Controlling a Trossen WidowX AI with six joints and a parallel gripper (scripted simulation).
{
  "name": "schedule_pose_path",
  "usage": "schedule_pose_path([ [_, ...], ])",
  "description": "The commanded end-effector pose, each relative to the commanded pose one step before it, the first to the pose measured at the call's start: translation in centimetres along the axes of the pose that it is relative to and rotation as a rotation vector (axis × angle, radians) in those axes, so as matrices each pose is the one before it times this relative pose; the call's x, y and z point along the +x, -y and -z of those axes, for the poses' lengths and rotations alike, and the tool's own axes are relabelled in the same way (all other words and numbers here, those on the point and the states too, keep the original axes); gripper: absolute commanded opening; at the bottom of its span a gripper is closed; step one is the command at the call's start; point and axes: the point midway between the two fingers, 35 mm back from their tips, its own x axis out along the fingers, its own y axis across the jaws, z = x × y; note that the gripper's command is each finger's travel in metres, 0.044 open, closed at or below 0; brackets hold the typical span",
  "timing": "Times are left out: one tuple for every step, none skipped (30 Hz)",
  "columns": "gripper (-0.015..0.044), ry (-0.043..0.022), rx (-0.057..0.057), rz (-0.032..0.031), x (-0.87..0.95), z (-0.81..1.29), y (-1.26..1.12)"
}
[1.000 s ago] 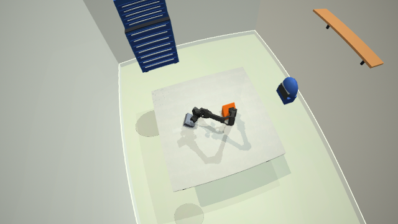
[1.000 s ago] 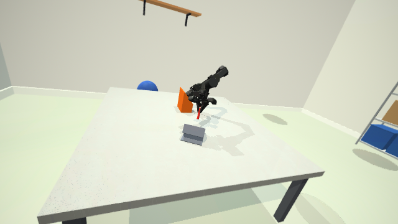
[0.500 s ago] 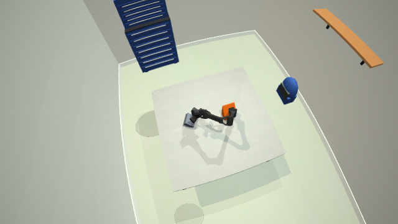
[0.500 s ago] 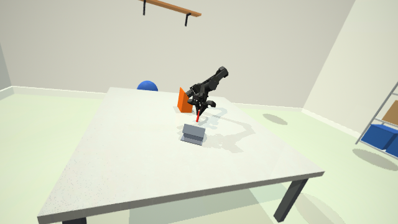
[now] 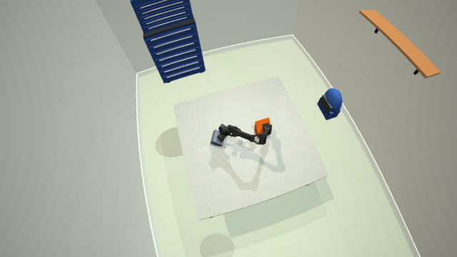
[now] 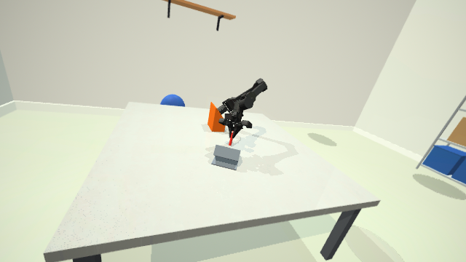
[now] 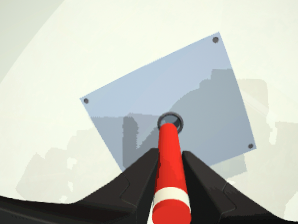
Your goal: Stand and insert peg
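My gripper [image 7: 169, 156] [image 6: 232, 135] is shut on the red peg [image 7: 170, 172] [image 6: 231, 140]. The peg's white band [image 7: 170, 195] is at the end nearest the wrist camera; its plain end points away, toward the panel. The sloped blue-grey panel [image 7: 145, 90] [image 6: 226, 152] [image 5: 215, 138] has one dark-rimmed hole [image 7: 170, 116] in its face. In the wrist view the plain end overlaps the lower part of the hole. In the exterior view it is at the panel's upper edge. Whether the tip is above the hole or just inside it, I cannot tell.
An orange wedge-shaped block [image 5: 262, 123] [image 6: 215, 120] stands by the arm's base, on the pale table [image 5: 228, 193] [image 6: 164, 204]. Screws sit at the panel's visible corners. The arm's shadow falls across the panel and table.
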Motion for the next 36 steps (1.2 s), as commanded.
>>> schedule_pose_path([
  [0.0,0.0,0.0042,0.00465,0.765,0.004,0.151],
  [0.0,-0.00001,0.0,-0.00004,0.111,0.002,0.016],
  [0.0,-0.00001,0.0,-0.00003,0.084,0.002,0.012],
  [0.0,-0.00001,0.0,-0.00002,0.053,0.001,0.008],
  [0.0,-0.00009,-0.0012,-0.00114,-0.126,0.001,-0.038],
  [0.0,-0.00009,-0.0012,-0.00115,-0.126,0.002,-0.038],
  [0.0,-0.00008,-0.0012,-0.00115,-0.126,0.002,-0.037],
  [0.0,-0.00008,-0.0012,-0.00115,-0.126,0.002,-0.037],
  [0.0,0.00001,0.0,0.0,0.001,0.001,0.001],
  [0.0,0.0,0.0,0.0,0.0,0.0,0.0],
  [0.0,0.0,0.0,0.0,0.0,0.0,0.0],
  [0.0,0.0,0.0,0.0,0.0,0.0,0.0],
  [0.0,0.0,0.0,0.0,0.0,0.0,0.0],
  [0.0,0.0,0.0,0.0,0.0,0.0,0.0],
  [0.0,0.0,0.0,0.0,0.0,0.0,0.0],
  [0.0,0.0,0.0,0.0,0.0,0.0,0.0],
  [0.0,0.0,0.0,0.0,0.0,0.0,0.0],
  [0.0,0.0,0.0,0.0,0.0,0.0,0.0],
  [0.0,0.0,0.0,0.0,0.0,0.0,0.0],
  [0.0,0.0,0.0,0.0,0.0,0.0,0.0],
  [0.0,0.0,0.0,0.0,0.016,0.001,0.008],
  [0.0,-0.00001,0.0,-0.00001,0.041,0.002,0.02],
  [0.0,-0.00001,0.0,-0.00001,0.048,0.003,0.026],
  [0.0,0.0,0.0,0.0,0.02,0.001,0.011],
  [0.0,0.0,0.0,-0.00001,0.025,0.001,0.013],
  [0.0,0.0,0.0,-0.00001,0.033,0.001,0.018],
  [0.0,0.0,0.0,-0.00001,0.039,0.001,0.028],
  [0.0,0.0,0.0,0.0,0.017,0.0,0.012],
  [0.0,0.0,0.0,0.0,0.018,0.003,0.03],
  [0.0,0.0,0.0,0.0,0.01,0.002,0.017],
  [0.0,0.0,0.0,0.0,0.022,0.004,0.029],
  [0.0,0.0,0.0,0.0,0.013,0.002,0.017],
  [0.0,-0.00001,0.0,-0.00001,0.035,0.005,0.025],
  [0.0,0.0,0.0,0.0,0.021,0.003,0.015],
  [0.0,0.0,0.0,-0.00001,0.027,0.003,0.013],
  [0.0,-0.00001,0.0,-0.00001,0.034,0.004,0.017],
])
